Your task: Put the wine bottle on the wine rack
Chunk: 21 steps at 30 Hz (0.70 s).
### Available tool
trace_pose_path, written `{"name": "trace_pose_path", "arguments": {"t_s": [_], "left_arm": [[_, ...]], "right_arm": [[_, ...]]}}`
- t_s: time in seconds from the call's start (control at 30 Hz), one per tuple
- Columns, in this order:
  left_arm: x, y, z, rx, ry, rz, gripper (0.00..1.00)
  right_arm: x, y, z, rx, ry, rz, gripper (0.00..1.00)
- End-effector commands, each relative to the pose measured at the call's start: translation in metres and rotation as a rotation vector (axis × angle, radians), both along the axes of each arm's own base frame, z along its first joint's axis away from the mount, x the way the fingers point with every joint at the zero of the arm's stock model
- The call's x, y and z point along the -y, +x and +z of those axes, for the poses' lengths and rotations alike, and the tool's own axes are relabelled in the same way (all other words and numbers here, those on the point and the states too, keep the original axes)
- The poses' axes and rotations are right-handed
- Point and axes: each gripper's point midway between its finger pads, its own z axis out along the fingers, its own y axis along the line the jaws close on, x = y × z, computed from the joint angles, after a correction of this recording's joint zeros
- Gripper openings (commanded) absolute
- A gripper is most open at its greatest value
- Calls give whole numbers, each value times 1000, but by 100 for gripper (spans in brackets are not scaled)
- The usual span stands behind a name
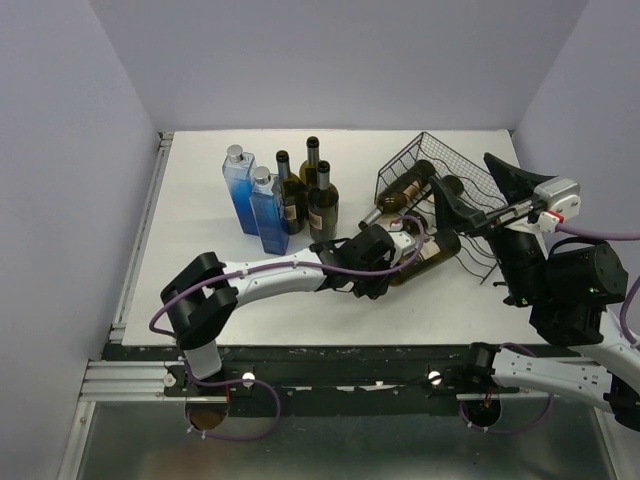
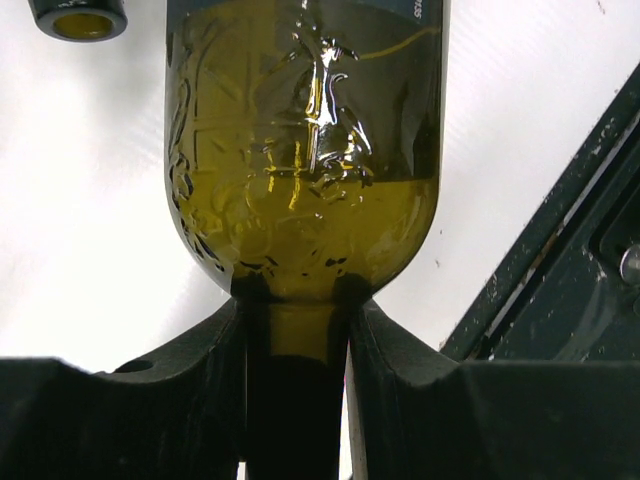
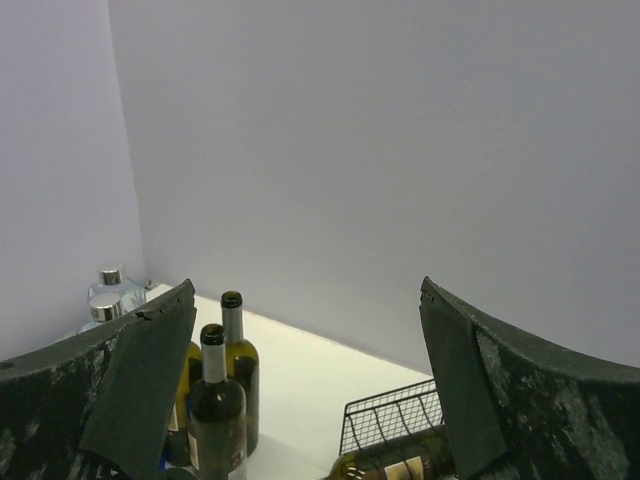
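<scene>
My left gripper is shut on the neck of an olive-green wine bottle. The bottle lies nearly flat, its base against the near-left edge of the black wire wine rack. In the left wrist view both fingers clamp the neck below the bottle's shoulder. Another wine bottle lies in the rack with its neck pointing out to the left. My right gripper hangs open and empty above the rack. Its view looks over the rack.
Three dark wine bottles and two blue glass bottles stand at the back left of the white table; they also show in the right wrist view. A bottle mouth shows at the top left of the left wrist view.
</scene>
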Motion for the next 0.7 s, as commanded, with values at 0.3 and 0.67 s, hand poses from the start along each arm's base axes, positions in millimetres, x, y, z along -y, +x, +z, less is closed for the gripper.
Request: {"name": "trace_pose_path", "arguments": {"t_s": [0.3, 0.67], "left_arm": [[46, 22, 28, 138, -144, -39, 0], [85, 37, 28, 77, -179, 11, 0]], "right_arm": [[0, 4, -15, -46, -34, -24, 100], [0, 3, -20, -74, -12, -11, 100]]}}
